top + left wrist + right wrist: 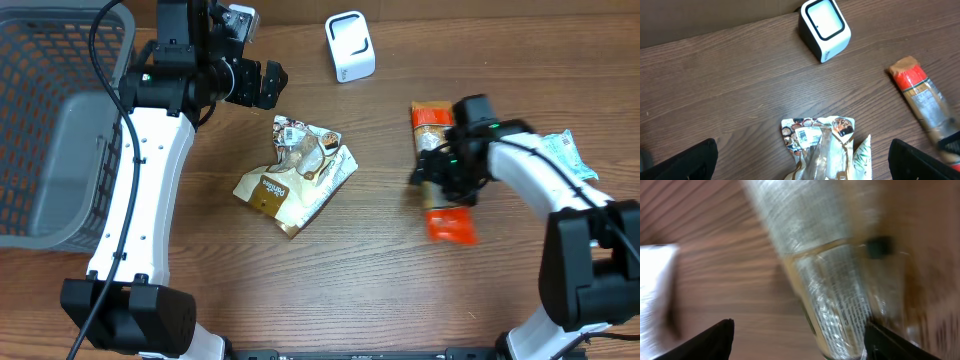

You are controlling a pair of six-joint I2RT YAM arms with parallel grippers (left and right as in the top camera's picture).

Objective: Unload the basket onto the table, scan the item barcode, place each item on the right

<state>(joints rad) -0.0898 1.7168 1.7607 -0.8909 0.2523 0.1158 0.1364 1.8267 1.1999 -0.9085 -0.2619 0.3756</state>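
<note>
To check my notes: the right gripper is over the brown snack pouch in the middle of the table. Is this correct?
No. The overhead view shows the right gripper over the long orange packet; the brown snack pouch lies apart in the middle of the table.

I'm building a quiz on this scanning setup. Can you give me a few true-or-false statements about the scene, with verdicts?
1. The white scanner stands clear of every packet. True.
2. The left gripper holds the brown snack packet. False: it is open and holds nothing.
3. The right gripper is over the orange packet, its fingers on either side. True.
4. The gray basket sits on the robot's right. False: it is on its left.
</note>
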